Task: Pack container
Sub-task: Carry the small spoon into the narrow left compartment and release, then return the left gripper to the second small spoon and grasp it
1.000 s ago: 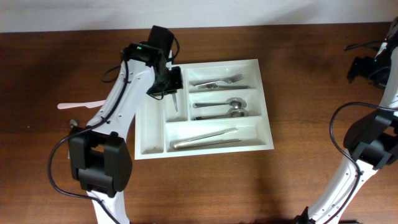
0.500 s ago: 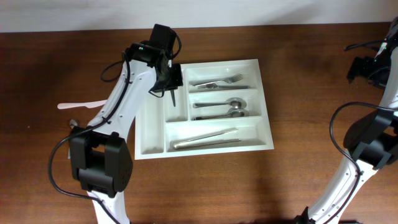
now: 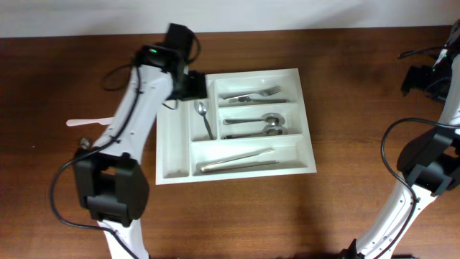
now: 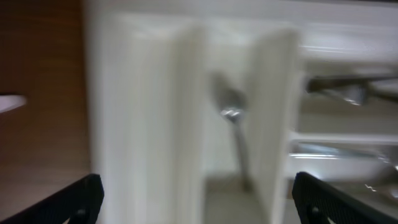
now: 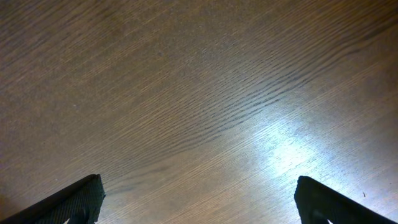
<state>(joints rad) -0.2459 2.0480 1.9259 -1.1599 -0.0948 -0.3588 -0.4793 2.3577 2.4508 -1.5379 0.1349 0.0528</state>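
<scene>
The white container (image 3: 172, 147) lies mid-table with forks (image 3: 251, 94), spoons (image 3: 260, 126) and knives (image 3: 237, 161) in its three wide compartments. A small metal spoon (image 3: 204, 118) lies loose in the right narrow compartment. My left gripper (image 3: 185, 85) hovers at the tray's top left corner, open and empty. The left wrist view is blurred but shows the same spoon (image 4: 234, 127) between the tray's walls (image 4: 180, 124), ahead of my spread left gripper (image 4: 199, 205). My right gripper (image 3: 421, 78) stays at the far right edge. In the right wrist view it (image 5: 199, 202) is open over bare wood.
A white plastic utensil (image 3: 90, 121) lies on the brown wooden table (image 3: 345, 208) to the left of the tray, beside my left arm. The left narrow compartment holds nothing. Cables hang around the right arm's base at the right edge.
My left gripper has opened and let go of the small spoon, which now lies in the narrow compartment. The gripper has drawn back up and to the left. The right arm has not moved.
</scene>
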